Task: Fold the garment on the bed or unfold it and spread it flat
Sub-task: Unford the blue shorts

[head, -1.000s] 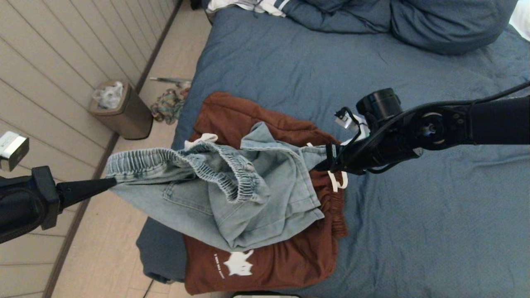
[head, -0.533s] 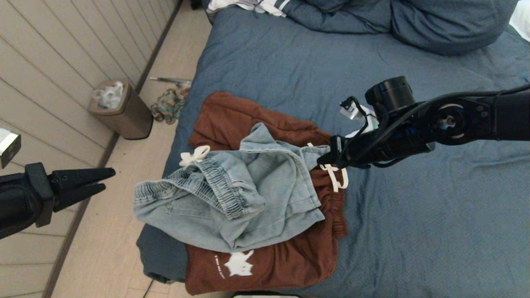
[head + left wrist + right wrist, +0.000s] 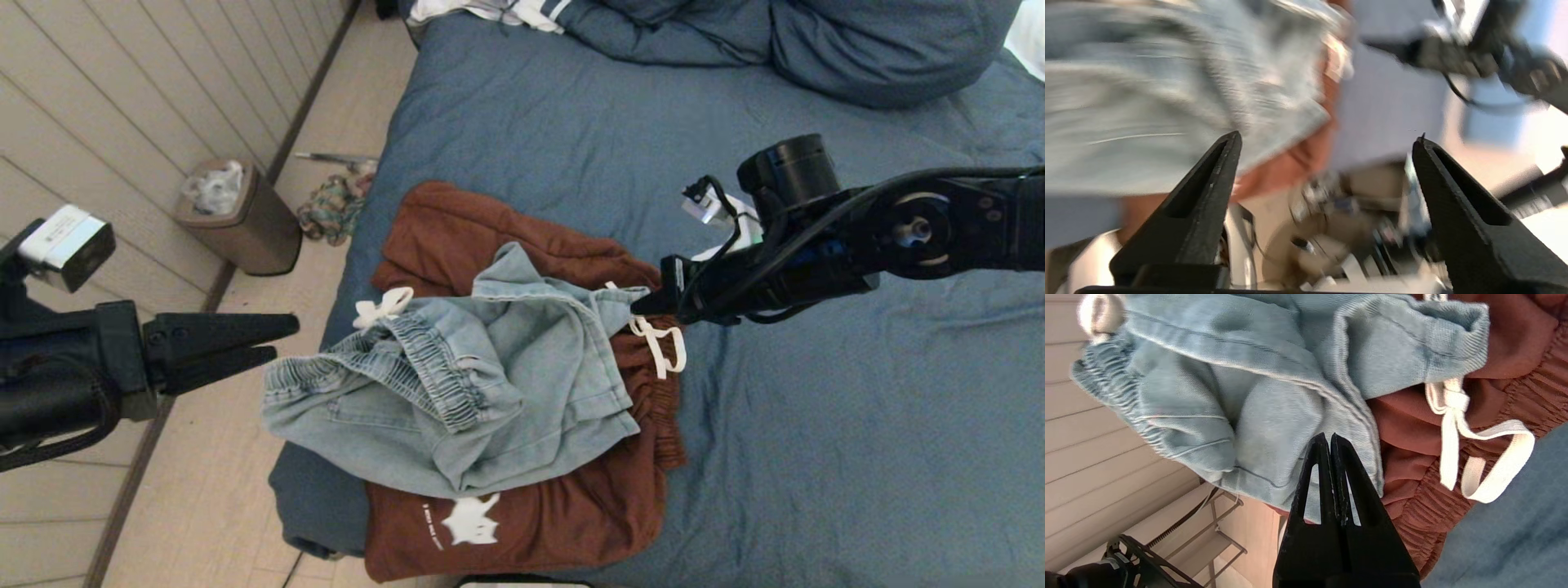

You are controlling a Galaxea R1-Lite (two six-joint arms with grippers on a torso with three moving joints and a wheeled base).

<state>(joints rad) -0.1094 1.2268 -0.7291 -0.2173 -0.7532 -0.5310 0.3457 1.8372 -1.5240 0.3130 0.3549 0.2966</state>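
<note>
Light blue denim shorts (image 3: 457,384) lie crumpled on a rust-brown garment (image 3: 522,523) near the left edge of the bed (image 3: 816,449). My left gripper (image 3: 286,336) hangs open over the floor beside the bed, pointing at the shorts' elastic waistband and holding nothing. In the left wrist view the left gripper (image 3: 1327,138) shows its jaws wide apart, with the shorts (image 3: 1147,81) beyond them. My right gripper (image 3: 638,308) is shut at the shorts' right edge. In the right wrist view the right gripper (image 3: 1327,435) has nothing between its tips, which hover over the denim (image 3: 1249,375) beside a white drawstring (image 3: 1453,428).
A bronze trash bin (image 3: 237,216) and a heap of cloth (image 3: 331,208) sit on the floor left of the bed, by the panelled wall. Blue pillows and bedding (image 3: 775,41) and a striped white garment (image 3: 490,12) lie at the head of the bed.
My left gripper opened and let go of the shorts' waistband, which fell back onto the bed. It then moved toward the bed. My right arm drifted slightly up and to the right.
</note>
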